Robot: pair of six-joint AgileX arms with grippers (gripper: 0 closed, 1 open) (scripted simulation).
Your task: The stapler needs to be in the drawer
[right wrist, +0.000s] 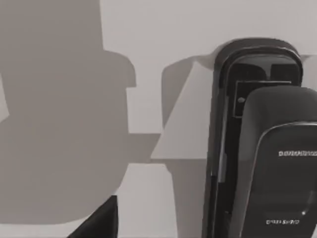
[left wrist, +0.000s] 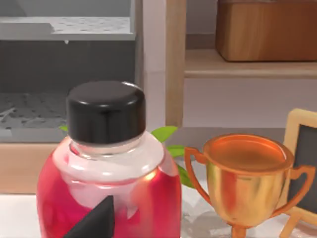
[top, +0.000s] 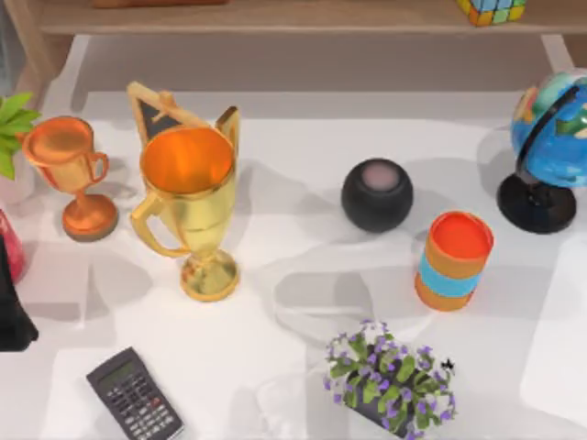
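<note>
top view: no stapler visible on the table (top: 275, 229); calculator (top: 135, 394) lies at the near left.
left wrist view: open grey drawer (left wrist: 64, 74) behind the red bottle (left wrist: 106, 168); left fingers cannot tell.
right wrist view: black stapler (right wrist: 262, 144) lies ungrasped on white surface; its label is illegible; right fingers cannot tell. judgement: task barely started.

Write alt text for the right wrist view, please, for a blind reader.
A black stapler lies on the white table, seen from close above. Broad grey shadows fall across the table beside it, and a dark fingertip of the right gripper shows at the picture's edge.
</note>
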